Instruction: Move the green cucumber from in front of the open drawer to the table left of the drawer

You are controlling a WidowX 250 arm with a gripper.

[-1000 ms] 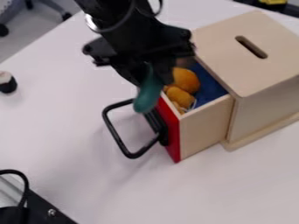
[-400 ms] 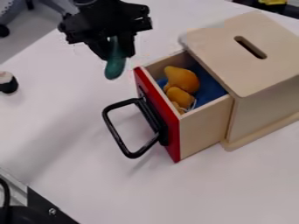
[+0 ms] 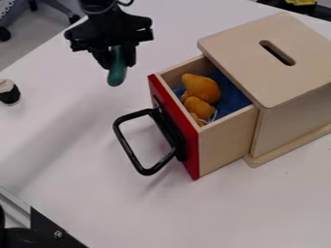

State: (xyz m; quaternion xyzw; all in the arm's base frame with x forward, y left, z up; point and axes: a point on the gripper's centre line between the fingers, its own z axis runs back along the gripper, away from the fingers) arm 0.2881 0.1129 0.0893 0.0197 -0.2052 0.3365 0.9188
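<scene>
One long, rounded teal-green object (image 3: 116,77) points downward, held between the jaws of the black two-finger gripper (image 3: 117,62); it looks like a toy vegetable, though its dark upper part is hard to make out. Both hang over the white table (image 3: 84,160), up and left of the open drawer (image 3: 221,141). A second ago they were above the drawer's red front (image 3: 174,127); since then they have moved away, drifting slightly farther left in the latest step. The drawer has kept its place, pulled out from the pale wooden box (image 3: 249,60), whose lid has an oval slot (image 3: 278,53). Inside lie orange-yellow plush pieces (image 3: 202,88) on blue lining (image 3: 231,100). A black loop handle (image 3: 131,152) projects from the front. Near the table's left edge stands a small black-and-white cylinder (image 3: 9,93).
</scene>
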